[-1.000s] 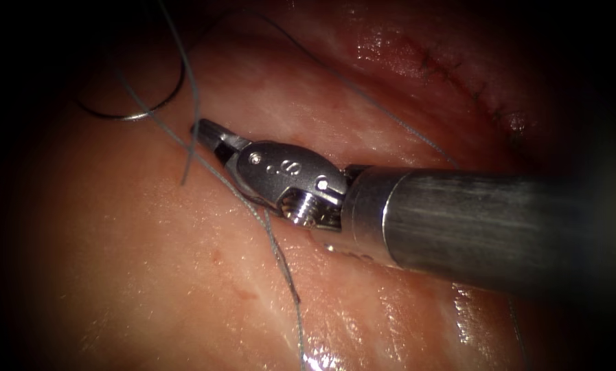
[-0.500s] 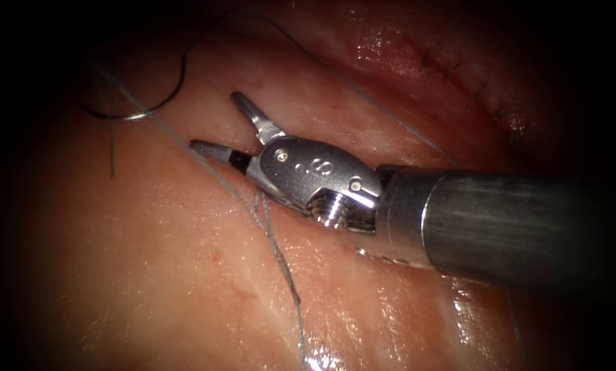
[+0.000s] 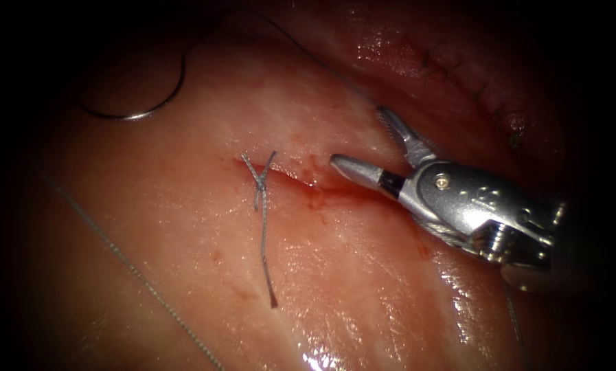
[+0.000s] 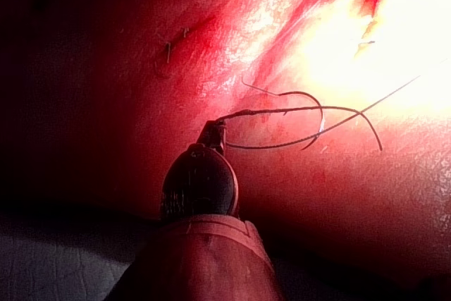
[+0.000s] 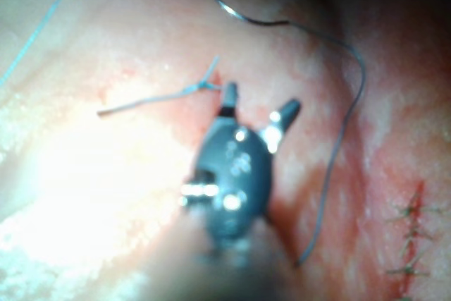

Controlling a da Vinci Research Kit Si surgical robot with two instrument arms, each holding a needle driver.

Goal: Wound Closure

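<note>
My right tool hovers over the right part of the cut, its jaws open and holding nothing; it appears again as the right tool. A knot sits at the cut's left end with two short cut ends, one trailing toward me. The curved needle lies free on the tissue left of the cut, not in it. My left tool grips the thread, which runs from its tip.
A long loose thread crosses the tissue at the lower left. An older stitched line lies at the upper right. Red fluid marks the cut. In the right wrist view, thread trails from the needle.
The right tool's jaws, shut at the thread near the knot, opened and drew back to the right. The long strands are gone from the knot, leaving short cut ends.
</note>
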